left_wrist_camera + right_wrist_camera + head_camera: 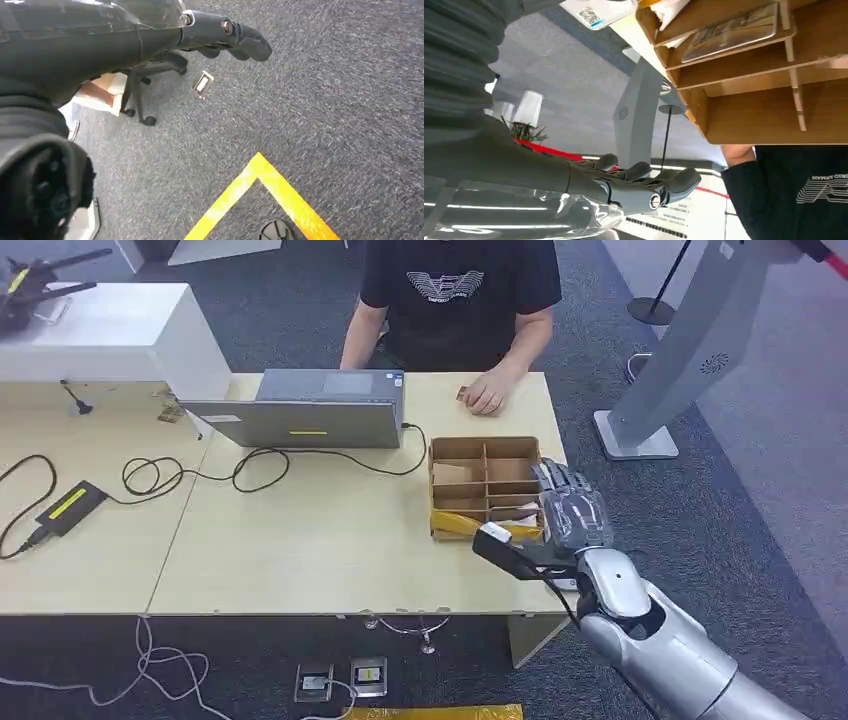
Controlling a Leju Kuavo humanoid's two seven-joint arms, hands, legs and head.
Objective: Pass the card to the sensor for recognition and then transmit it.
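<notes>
Reaching for the card is the step in hand, I'd judge. Right hand (570, 512) hovers at the right edge of the compartmented cardboard box (440, 455) on the table (300, 560), fingers spread, holding nothing. Cards (512, 510) lie flat in the near-right compartments, just beside and partly under the fingers. To do it well: come down over one compartment only, keep the fingers clear of the dividers, pinch a single card by its free edge rather than scooping. A person (455, 300) sits behind the table with a hand (487, 395) resting near the box; stay clear of it. Can't tell which item is the sensor.

Left wrist view: left hand (220, 35) hangs over grey carpet (350, 100), fingers extended, nothing in them. Well apart from the box.

Right wrist view: fingers (644, 182) extended, empty, apart from the box (749, 100). One card (734, 30) lies flat in a compartment, not touched.
</notes>
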